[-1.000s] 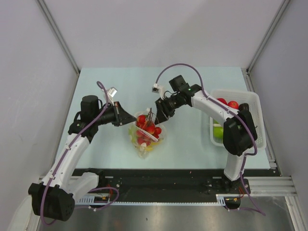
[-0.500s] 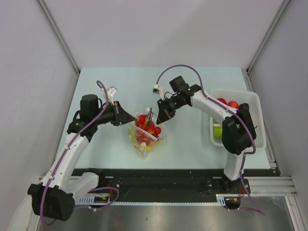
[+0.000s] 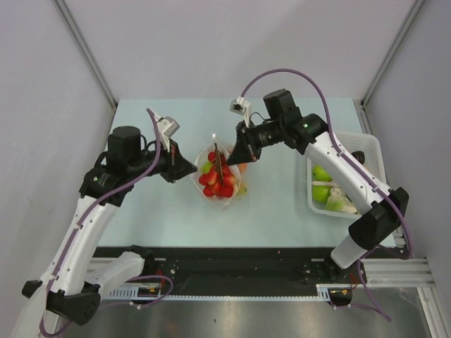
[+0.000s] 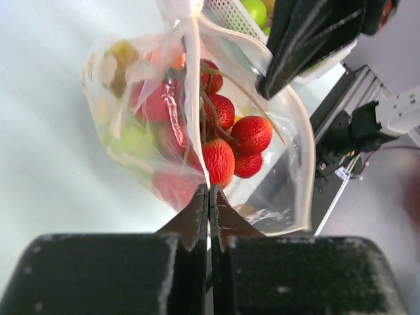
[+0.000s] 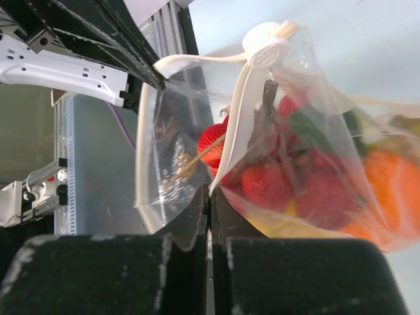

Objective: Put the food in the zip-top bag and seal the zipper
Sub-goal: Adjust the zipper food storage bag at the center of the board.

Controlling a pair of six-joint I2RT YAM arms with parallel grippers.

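Observation:
The zip-top bag (image 3: 220,177) hangs between my two grippers over the table's middle. It holds the food: red berries (image 3: 215,182), a green piece (image 3: 206,167) and an orange piece (image 3: 242,167). My left gripper (image 3: 192,169) is shut on the bag's left edge; the left wrist view shows its tips (image 4: 209,190) pinching the zipper (image 4: 194,98). My right gripper (image 3: 243,156) is shut on the bag's right side; its tips (image 5: 210,191) pinch the zipper (image 5: 237,115) below a white slider (image 5: 266,39). The other lip (image 5: 141,131) bows away, so the mouth gapes.
A white slotted basket (image 3: 373,151) stands at the table's right edge with green apples (image 3: 320,174) and pale pieces (image 3: 340,201) in it. The right arm's forearm reaches over it. Grey walls close the table on three sides.
Both arms have risen and swung back, carrying the bag up and away from the near edge. The right arm has straightened and uncovered more of the basket. Both grips hold.

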